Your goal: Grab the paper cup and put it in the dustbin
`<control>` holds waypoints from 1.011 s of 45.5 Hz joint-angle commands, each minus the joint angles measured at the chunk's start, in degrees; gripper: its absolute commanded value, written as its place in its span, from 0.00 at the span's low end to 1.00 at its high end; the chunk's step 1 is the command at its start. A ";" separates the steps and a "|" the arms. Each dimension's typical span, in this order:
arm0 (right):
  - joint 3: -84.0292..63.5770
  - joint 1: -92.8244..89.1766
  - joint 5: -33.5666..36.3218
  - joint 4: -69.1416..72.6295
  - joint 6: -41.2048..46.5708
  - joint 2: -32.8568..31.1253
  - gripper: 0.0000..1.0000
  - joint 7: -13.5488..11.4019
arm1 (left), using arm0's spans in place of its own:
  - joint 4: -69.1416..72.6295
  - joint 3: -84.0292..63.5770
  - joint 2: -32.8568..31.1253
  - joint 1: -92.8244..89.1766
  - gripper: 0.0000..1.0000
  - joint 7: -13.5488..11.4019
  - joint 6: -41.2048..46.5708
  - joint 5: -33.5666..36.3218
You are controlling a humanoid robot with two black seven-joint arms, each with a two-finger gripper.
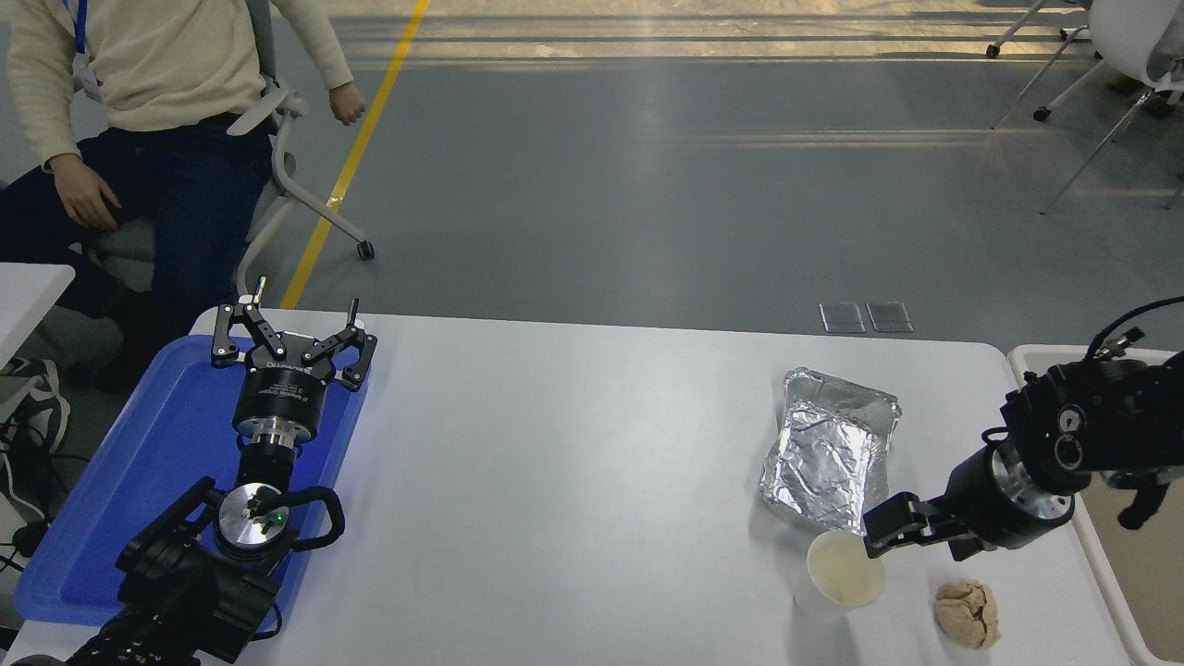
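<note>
The paper cup [840,573] stands upright near the table's front right, white with a cream inside. My right gripper [916,548] comes in from the right and is still coming down, just right of the cup's rim. Its fingers are spread open, and one fingertip [879,538] appears at the rim's far right side. Nothing is held. The dustbin [1105,578] is a cream-white bin at the table's right edge, partly hidden by my right arm. My left gripper [289,335] stays parked, open, over the blue tray [139,462].
A crumpled silver foil tray [828,453] lies just behind the cup. A tan paper wad [967,610] lies to the cup's right, under my arm. A person sits on a chair [277,166] beyond the table's far left corner.
</note>
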 commanded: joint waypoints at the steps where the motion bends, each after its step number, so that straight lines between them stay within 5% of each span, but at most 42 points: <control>1: 1.66 -3.88 -0.93 -3.06 -0.66 1.32 0.99 0.11 | 0.00 0.05 0.00 -0.02 1.00 0.00 0.00 0.01; 17: 3.77 -8.19 -1.46 -6.49 -1.10 3.08 0.97 0.38 | 0.00 -0.04 -0.09 -0.03 1.00 0.00 0.00 -0.07; 46: 5.35 -11.70 -1.81 -8.25 -1.54 3.34 0.76 0.73 | 0.00 0.05 -0.09 0.06 1.00 0.00 0.00 0.01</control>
